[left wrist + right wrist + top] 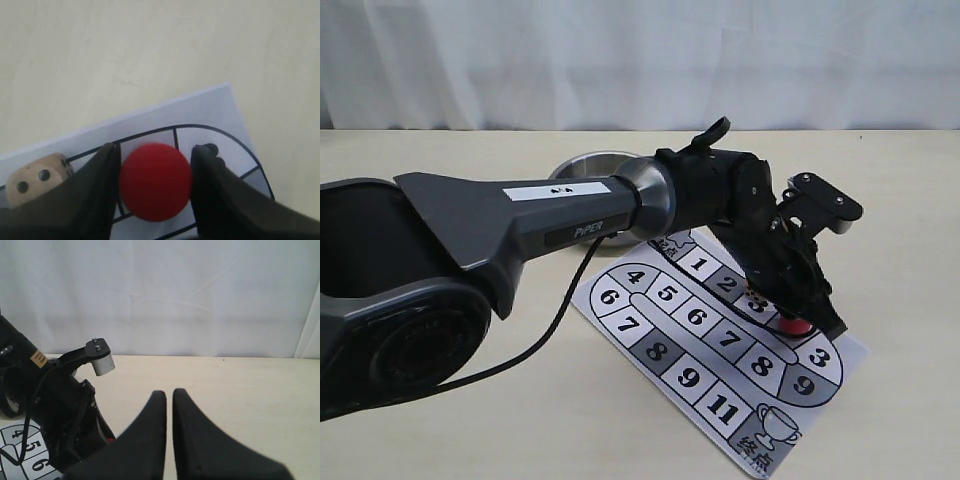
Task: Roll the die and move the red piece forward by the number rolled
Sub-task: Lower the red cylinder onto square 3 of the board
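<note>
Dark fingers [95, 195] of the left gripper [156, 150] are clamping the small red round piece [156, 182] on the printed paper game board [200, 107], with the cream dotted die [37, 177] lying just beside it. Lifting straight up, counting squares carefully and lowering it is looking wisest. Meanwhile the right gripper [169, 396] is sitting closed and empty.

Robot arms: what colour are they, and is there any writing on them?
The left arm is dark grey, with a white sticker, the word PiPER, a shiny silver ring and a thin black cable hanging off it. The left gripper and the right gripper are black, with smooth fingers that narrow to a tip.
</note>
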